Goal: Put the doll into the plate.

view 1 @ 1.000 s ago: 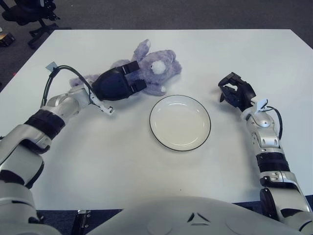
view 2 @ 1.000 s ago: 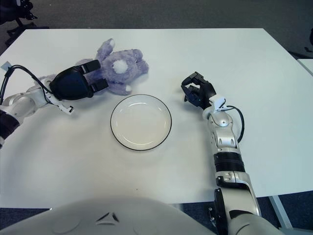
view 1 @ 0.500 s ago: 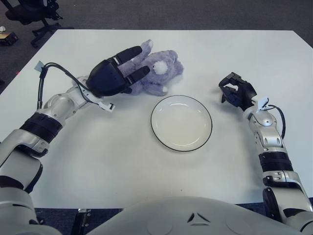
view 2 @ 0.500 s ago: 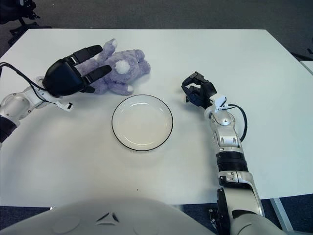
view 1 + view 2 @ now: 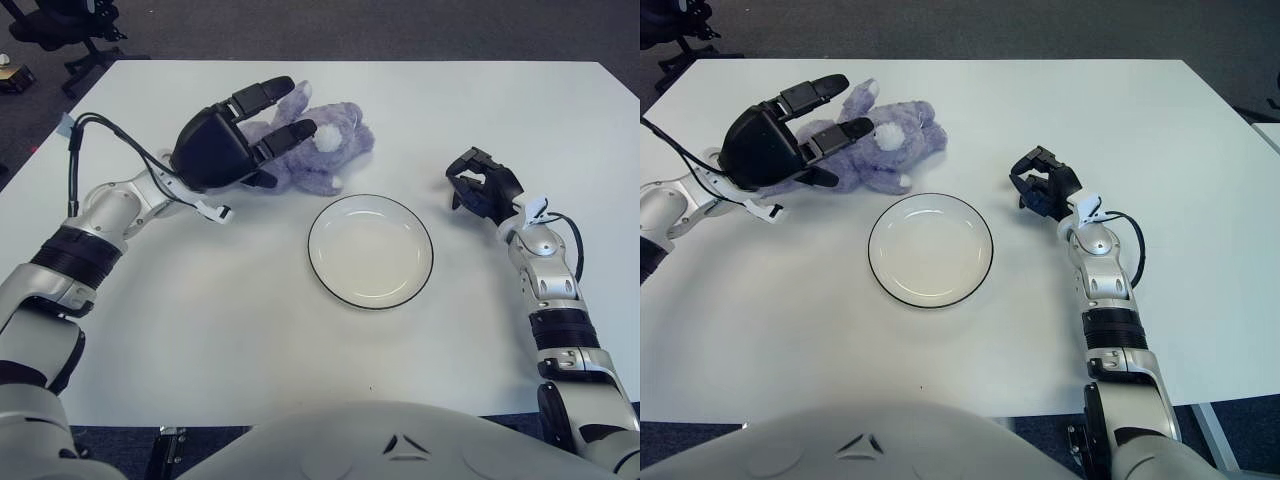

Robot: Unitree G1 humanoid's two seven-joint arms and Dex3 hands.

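Our left hand's fingers [image 5: 268, 95] are now spread and lifted, two reaching over the doll [image 5: 322, 150] and the thumb below, gripping nothing; a second ago the same fingers were pressed down flat on the doll's body, and half a second ago they had begun to rise. The left hand [image 5: 235, 140] has thus opened and tipped up off the toy rather than closing on it, and the doll has barely shifted: it lies on its side on the table [image 5: 300, 340], just behind the plate [image 5: 370, 250] and apart from its rim, head toward the right. We judge that the first contact gave no hold, and that the hand is re-opening for a fresh approach; the grasp is not yet made and the plate holds nothing. The next attempt will likely need the fingers to wrap round the soft body rather than press on top of it. Our right hand [image 5: 485, 188] shows to the right of the plate, unmoved across the three instants, fingers curled and holding nothing. The table is a plain white top, bare but for doll and plate. Beyond its far edge is dark carpet, with an office chair [image 5: 60, 25] at the upper left.
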